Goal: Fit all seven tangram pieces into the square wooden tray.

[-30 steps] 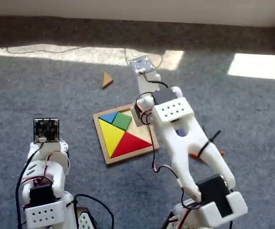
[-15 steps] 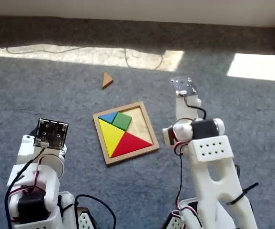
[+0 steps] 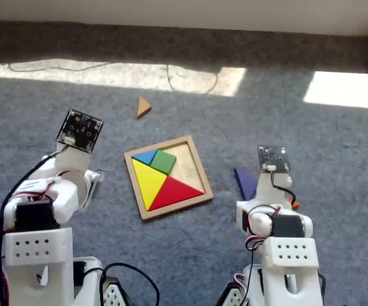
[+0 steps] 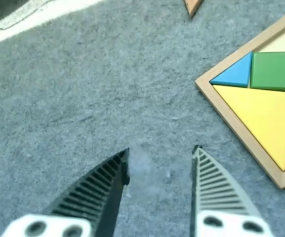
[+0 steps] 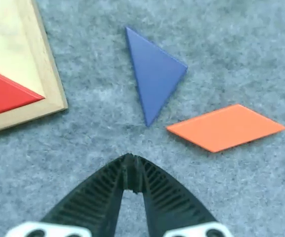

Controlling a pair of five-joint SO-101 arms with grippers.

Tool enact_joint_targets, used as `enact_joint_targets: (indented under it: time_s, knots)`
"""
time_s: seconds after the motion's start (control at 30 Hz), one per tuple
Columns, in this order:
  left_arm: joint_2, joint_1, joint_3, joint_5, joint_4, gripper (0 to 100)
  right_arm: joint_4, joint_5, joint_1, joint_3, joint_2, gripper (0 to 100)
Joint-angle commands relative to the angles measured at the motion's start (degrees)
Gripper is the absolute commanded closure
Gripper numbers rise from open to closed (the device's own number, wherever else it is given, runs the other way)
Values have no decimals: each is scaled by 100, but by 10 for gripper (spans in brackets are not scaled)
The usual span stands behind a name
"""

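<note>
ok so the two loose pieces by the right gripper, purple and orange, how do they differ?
Shape: the purple piece is a triangle, the orange piece a parallelogram.
Place: the purple piece lies nearer the tray, the orange piece farther out.
Both lie flat on the carpet, outside the tray, apart from each other, clear of the right gripper.

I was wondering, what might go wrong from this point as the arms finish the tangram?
The purple triangle and the orange parallelogram lie flat on the carpet with their corners close together, so gripping one may well nudge the other. The right pincer is shut near them and must open first; thin flat pieces may slip from it. The tan triangle lies just beyond the wooden tray, within the left arm's reach.
</note>
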Motion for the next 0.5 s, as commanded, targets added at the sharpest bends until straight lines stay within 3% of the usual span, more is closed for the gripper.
enact_joint_targets:
  time_s: [0.0,0.27,0.47]
  knots:
    - [1015,84,-927,-35,-202,786,-295,-79,233,374,-611,991]
    - [2976,629,-2132,0,-457,786,-382,-79,277,1499,-1613,991]
    - [4488,945,-3451,501,-457,785,-374,-79,277,2273,-2431,993]
